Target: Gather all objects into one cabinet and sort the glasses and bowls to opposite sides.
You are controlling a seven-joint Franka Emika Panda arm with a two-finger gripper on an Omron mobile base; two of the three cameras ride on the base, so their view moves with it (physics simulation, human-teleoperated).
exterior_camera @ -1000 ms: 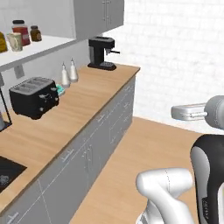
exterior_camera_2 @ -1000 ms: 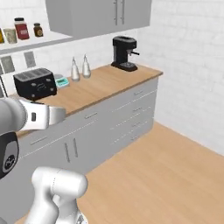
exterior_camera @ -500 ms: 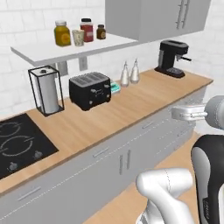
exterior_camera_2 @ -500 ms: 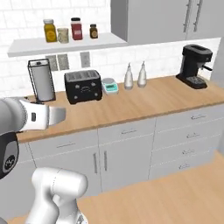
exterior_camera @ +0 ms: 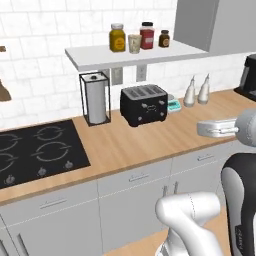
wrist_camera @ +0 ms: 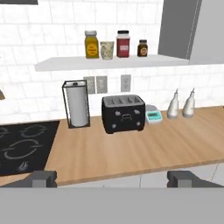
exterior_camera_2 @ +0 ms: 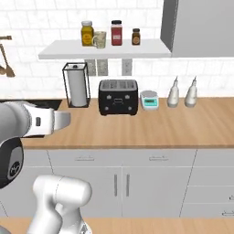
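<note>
A beige mug (exterior_camera: pixel 134 43) (exterior_camera_2: pixel 99 39) (wrist_camera: pixel 106 50) stands on the white wall shelf (exterior_camera: pixel 90 56) (exterior_camera_2: pixel 55 49) (wrist_camera: pixel 52 64), between a yellow jar (wrist_camera: pixel 91 44) and a red jar (wrist_camera: pixel 123 43). My gripper (wrist_camera: pixel 112 178) is open with nothing between its fingertips (wrist_camera: pixel 43 178), well back from the counter and about level with the shelf. A grey wall cabinet (exterior_camera: pixel 200 25) (exterior_camera_2: pixel 201 27) (wrist_camera: pixel 192 30) with its door shut hangs right of the shelf. The bowls are out of view.
On the wooden counter (exterior_camera_2: pixel 183 128) stand a black toaster (exterior_camera: pixel 144 104) (wrist_camera: pixel 123 113), a paper towel holder (exterior_camera: pixel 96 97) (wrist_camera: pixel 76 103), two pale bottles (exterior_camera_2: pixel 183 91), a small scale (exterior_camera_2: pixel 149 99) and a coffee machine (exterior_camera: pixel 248 77). A black cooktop (exterior_camera: pixel 35 150) lies at the left. Grey drawers and doors run below.
The whole picture has swung: the camera moved with the base. The counter now faces me squarely, the cooktop has come into view and the coffee machine sits at the right edge.
</note>
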